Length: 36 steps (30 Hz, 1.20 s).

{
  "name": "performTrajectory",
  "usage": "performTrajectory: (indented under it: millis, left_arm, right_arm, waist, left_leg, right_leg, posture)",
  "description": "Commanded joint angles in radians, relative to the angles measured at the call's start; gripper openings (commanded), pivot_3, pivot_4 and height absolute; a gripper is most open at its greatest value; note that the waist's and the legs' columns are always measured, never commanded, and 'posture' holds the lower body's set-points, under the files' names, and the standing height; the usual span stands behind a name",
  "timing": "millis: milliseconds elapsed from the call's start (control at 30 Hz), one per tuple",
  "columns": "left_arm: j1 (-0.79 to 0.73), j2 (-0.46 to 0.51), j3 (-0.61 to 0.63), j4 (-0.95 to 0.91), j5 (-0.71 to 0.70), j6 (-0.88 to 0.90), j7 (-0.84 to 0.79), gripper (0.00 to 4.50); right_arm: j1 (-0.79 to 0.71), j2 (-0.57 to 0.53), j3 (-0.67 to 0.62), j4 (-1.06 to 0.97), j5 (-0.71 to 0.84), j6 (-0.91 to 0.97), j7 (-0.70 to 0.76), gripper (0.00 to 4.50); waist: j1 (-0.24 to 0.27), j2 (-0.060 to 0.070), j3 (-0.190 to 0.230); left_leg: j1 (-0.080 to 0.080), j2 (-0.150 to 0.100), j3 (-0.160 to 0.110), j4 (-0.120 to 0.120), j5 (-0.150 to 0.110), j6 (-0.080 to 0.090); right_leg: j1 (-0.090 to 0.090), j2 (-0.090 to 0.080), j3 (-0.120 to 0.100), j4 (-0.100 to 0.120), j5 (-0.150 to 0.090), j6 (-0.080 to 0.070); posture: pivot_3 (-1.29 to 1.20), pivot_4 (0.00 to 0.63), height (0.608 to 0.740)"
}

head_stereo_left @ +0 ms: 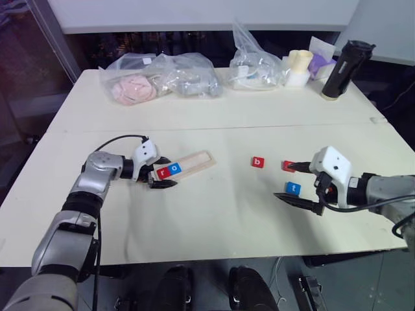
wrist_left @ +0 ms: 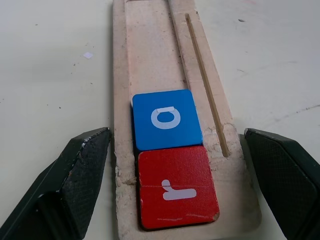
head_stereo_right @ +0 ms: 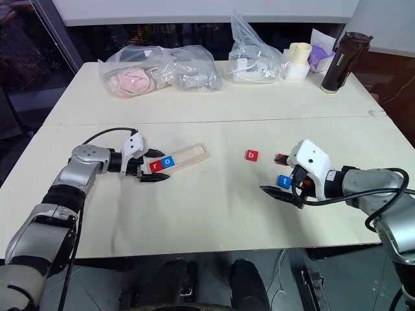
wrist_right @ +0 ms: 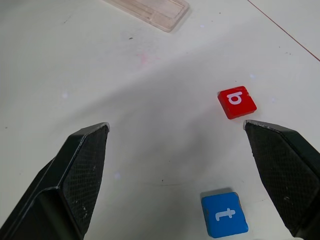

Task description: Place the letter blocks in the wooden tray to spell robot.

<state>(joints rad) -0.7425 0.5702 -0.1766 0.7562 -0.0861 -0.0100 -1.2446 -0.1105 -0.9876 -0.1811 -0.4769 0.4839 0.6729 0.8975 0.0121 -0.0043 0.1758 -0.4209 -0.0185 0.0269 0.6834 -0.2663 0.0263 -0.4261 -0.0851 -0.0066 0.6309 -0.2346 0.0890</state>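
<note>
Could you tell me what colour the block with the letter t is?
The t block is blue with a white letter, clearest in the right wrist view.

This looks like a lab or test room. A plain pale table [head_stereo_left: 214, 214] stands before a dark glass wall. Well beyond the left gripper [head_stereo_left: 161, 172] lie clear bags [head_stereo_left: 162, 78] of odds and ends; far past the right gripper [head_stereo_left: 295, 184] stand a black bottle [head_stereo_left: 342, 68] and a cream cup [head_stereo_left: 299, 67].

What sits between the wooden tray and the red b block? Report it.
Nothing: bare table separates the wooden tray from the red b block, seen in the left eye view.
</note>
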Motion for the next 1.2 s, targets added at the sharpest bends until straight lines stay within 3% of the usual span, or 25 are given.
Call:
performTrajectory:
  millis: [33,133,167,433,733,967,1200]
  left_arm:
    - [0.025,-0.005,-0.002,0.031,0.023,0.011,0.009,4.24]
    - [0.03,-0.01,0.0,0.029,0.022,0.015,0.008,3.26]
    - [0.031,-0.012,0.001,0.028,0.021,0.017,0.006,3.14]
    - [0.053,-0.011,-0.01,-0.016,0.025,0.017,-0.025,3.14]
    - [0.088,-0.087,-0.061,-0.28,-0.022,0.126,-0.091,3.14]
    - [0.037,-0.182,-0.146,-0.302,0.028,0.153,-0.076,3.14]
    - [0.039,-0.198,-0.215,-0.354,0.1,0.134,-0.039,3.14]
  right_arm:
    - [-0.014,-0.002,-0.01,-0.02,-0.004,-0.019,0.001,4.48]
    - [-0.016,-0.002,-0.009,-0.02,-0.002,-0.018,0.002,4.5]
    - [-0.017,-0.002,-0.008,-0.019,-0.002,-0.018,0.002,4.5]
    - [-0.022,-0.002,-0.001,-0.017,-0.005,-0.019,0.002,4.5]
    - [-0.034,0.005,0.013,-0.012,-0.014,-0.02,-0.002,4.5]
    - [-0.039,0.011,0.027,-0.016,-0.013,-0.018,-0.006,4.5]
    - [-0.02,0.012,0.02,-0.039,-0.002,-0.004,-0.017,4.5]
  waist:
    - [0.0,0.0,0.0]
    - [0.0,0.0,-0.001]
    - [0.0,0.0,-0.001]
    - [-0.001,0.0,-0.001]
    - [0.005,0.0,-0.001]
    - [0.002,0.0,-0.001]
    - [0.003,0.0,-0.001]
  left_leg:
    - [0.0,0.0,0.0,0.0,0.0,0.0]
    - [0.0,0.0,0.0,0.0,0.0,0.0]
    - [0.0,0.0,0.0,0.0,0.0,0.0]
    - [0.0,0.0,0.0,-0.001,0.0,0.0]
    - [-0.003,-0.001,0.001,-0.001,0.0,0.0]
    - [-0.004,-0.002,0.002,-0.001,-0.001,0.002]
    - [-0.004,-0.002,0.002,-0.001,-0.001,0.002]
  right_leg:
    - [0.0,0.0,0.0,0.0,0.0,0.0]
    - [0.0,-0.001,0.0,0.0,0.0,-0.001]
    - [0.0,-0.001,0.0,0.0,0.0,-0.001]
    - [0.0,-0.002,0.0,-0.001,0.0,-0.001]
    - [-0.002,-0.004,-0.001,-0.002,0.0,-0.001]
    - [-0.002,-0.005,-0.001,-0.004,0.0,-0.001]
    - [-0.002,-0.004,-0.002,-0.003,0.0,-0.001]
  posture:
    - [0.0,0.15,0.74]
    - [0.0,0.15,0.74]
    - [0.0,0.15,0.74]
    - [0.0,0.15,0.74]
    - [0.0,0.15,0.74]
    - [0.0,0.15,0.74]
    - [0.0,0.15,0.74]
